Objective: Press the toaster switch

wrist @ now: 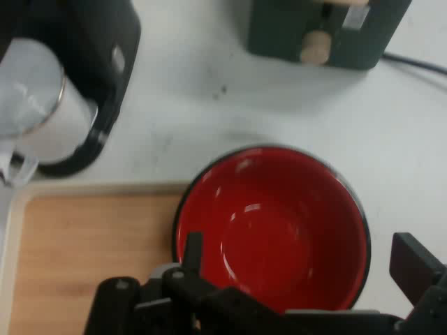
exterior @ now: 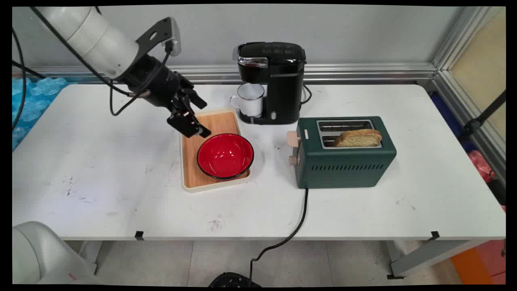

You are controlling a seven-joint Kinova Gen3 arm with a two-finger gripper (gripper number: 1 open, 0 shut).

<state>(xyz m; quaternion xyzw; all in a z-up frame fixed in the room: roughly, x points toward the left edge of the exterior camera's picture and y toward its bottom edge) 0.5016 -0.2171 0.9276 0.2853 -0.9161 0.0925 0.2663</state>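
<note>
One black gripper (exterior: 194, 121) hovers over the back left part of one wooden tray (exterior: 193, 161), its two fingers spread wide apart and holding nothing. One red bowl (exterior: 225, 155) sits on the tray's right half, just right of the gripper. Behind the tray stands one black coffee maker (exterior: 278, 81) with one white mug (exterior: 250, 99) under its spout. Right of the tray sits one green toaster (exterior: 343, 155) with one slice of bread (exterior: 357, 138) in its near slot, on the white table (exterior: 101, 182).
</note>
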